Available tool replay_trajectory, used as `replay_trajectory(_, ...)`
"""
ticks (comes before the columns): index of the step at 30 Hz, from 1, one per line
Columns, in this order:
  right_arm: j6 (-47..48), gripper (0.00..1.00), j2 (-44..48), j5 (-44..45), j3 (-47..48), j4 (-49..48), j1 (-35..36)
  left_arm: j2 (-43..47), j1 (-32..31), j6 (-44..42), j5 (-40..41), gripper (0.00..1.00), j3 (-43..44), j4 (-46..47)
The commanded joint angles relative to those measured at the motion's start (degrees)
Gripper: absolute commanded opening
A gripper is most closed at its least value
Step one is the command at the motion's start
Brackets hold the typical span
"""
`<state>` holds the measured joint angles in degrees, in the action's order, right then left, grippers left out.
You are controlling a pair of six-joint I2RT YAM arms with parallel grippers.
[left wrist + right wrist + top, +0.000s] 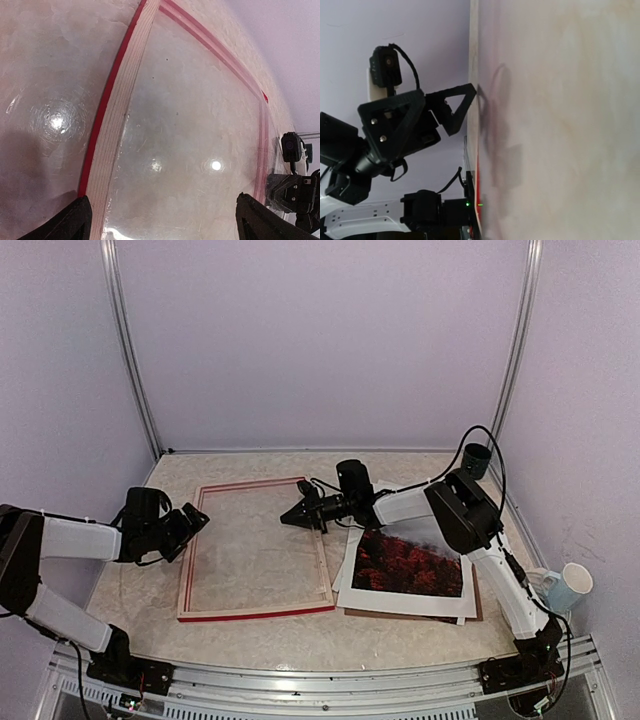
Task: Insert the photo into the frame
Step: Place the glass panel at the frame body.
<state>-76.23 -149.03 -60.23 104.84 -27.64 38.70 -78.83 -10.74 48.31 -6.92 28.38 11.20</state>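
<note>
You have one frame (256, 613): thin and rectangular, red outside with pale wood inner faces, lying flat around a glossy clear pane. One photo (410, 565), matte paper with a white border, lies just right of the frame on white sheets (345, 578) over a brown panel (477, 600). Your left gripper (165, 227) is spread wide over the frame's left rail. Your right gripper (290, 518) hangs at the frame's right rail, and you cannot tell whether its fingers are parted. The table (400, 640) is mottled beige and the walls (320, 340) are lilac.
</note>
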Motion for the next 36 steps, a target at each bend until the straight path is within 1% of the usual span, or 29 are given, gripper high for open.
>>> replay_trajectory(1, 1.5, 0.0, 1.5, 1.4, 0.0, 4.2, 0.9, -0.5, -0.6, 0.4, -0.3, 0.99, -0.8, 1.5)
replay_trajectory(9, 3.6, 0.0, 1.6, 3.6, 1.1, 8.7, 1.2, -0.9, -0.9, 0.8, 0.2, 0.99, -1.0, 1.7)
replay_trajectory(12, 3.7, 0.0, 1.6, 3.7, 1.1, 9.2, 1.4, 0.1, -0.9, 1.6, 2.8, 0.99, -1.6, 1.3)
replay_trajectory(16, 4.3, 0.0, 1.6, 4.1, 1.2, 10.3, 1.4, 3.6, -1.0, 2.7, 8.1, 0.99, -2.7, 0.5)
replay_trajectory(20, 6.1, 0.0, 1.1, 5.0, 2.8, 13.9, 1.4, 6.1, -0.8, 3.1, 11.4, 0.99, -3.0, -0.2)
replay_trajectory(25, 7.5, 0.0, 0.7, 5.5, 3.4, 16.1, 1.4, 4.6, 0.2, 3.5, 8.7, 0.99, -2.8, 0.8)
replay_trajectory(31, 9.9, 0.0, 1.5, 6.8, 3.6, 19.6, 1.5, 2.7, 1.4, 4.8, 4.8, 0.99, -3.7, 4.2)
replay_trajectory(36, 10.2, 0.0, 2.4, 7.0, 3.0, 20.1, 1.4, 1.6, 2.0, 5.5, 3.3, 0.99, -3.8, 5.8)
